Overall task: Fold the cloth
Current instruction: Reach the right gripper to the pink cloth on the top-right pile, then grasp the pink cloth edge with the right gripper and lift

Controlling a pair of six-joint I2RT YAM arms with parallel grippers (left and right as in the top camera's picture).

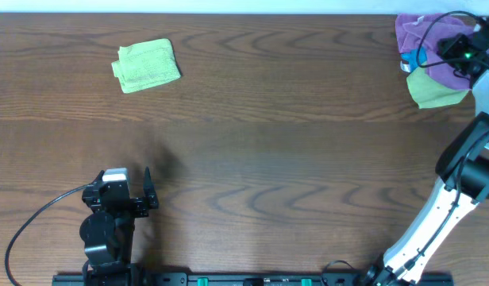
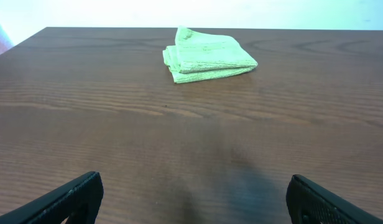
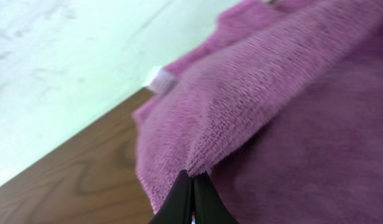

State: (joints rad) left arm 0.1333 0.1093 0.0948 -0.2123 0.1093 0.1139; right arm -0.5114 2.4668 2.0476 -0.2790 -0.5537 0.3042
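The magenta-purple cloth (image 1: 415, 32) lies crumpled at the table's far right corner, partly under my right arm. In the right wrist view the cloth (image 3: 291, 93) fills most of the frame, and its small white tag (image 3: 159, 79) shows at the edge. My right gripper (image 3: 193, 176) is shut, its black fingertips pinching a raised ridge of the cloth; from overhead the right gripper (image 1: 459, 54) sits on top of the pile. My left gripper (image 1: 143, 189) hovers near the front left, open with nothing between its fingers (image 2: 73, 196), far from the cloth.
A folded lime-green cloth (image 1: 148, 65) lies at the far left, seen ahead of the left gripper as the folded cloth (image 2: 207, 55). Another lime-green cloth (image 1: 433, 90) lies under the magenta one. The table's back edge runs right behind the pile.
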